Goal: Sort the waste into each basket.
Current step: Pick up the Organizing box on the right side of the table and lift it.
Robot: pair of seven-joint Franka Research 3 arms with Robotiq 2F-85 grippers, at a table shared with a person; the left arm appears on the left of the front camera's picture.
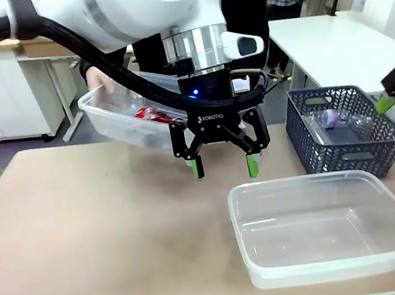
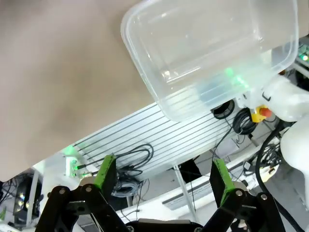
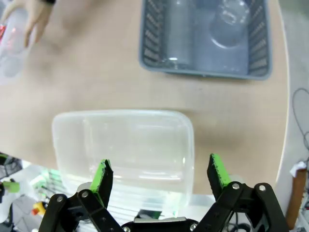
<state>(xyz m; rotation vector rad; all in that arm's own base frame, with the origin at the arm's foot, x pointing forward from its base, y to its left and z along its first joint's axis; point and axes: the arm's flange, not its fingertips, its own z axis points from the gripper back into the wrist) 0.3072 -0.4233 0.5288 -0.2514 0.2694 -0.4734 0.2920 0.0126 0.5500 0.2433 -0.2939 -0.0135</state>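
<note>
Left tool (image 1: 225, 168): jaws wide, nothing held, hung over surface (image 1: 83, 221).
Right tool (image 3: 160, 173): wide, empty.
Empty clear tub (image 1: 309, 272): stands near surface edge.
Second tub (image 1: 106, 116): red can (image 1: 151, 114) inside, held tilted by person's hand (image 3: 39, 13).
Bottles (image 1: 328, 117): in lattice basket (image 1: 372, 146).
Risk: near tub tipped off edge if nudged; can spilled.

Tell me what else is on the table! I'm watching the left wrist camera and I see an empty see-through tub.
Observer: Beyond the empty tub stands a dark blue-grey basket with clear bottles in it.
Operator: Any cans?
Observer: A red can lies in a second clear tub, which a person's hand holds tilted at the far side.
Operator: Where's the other gripper?
Observer: The right gripper is open, at the table's right side near the basket.
</note>
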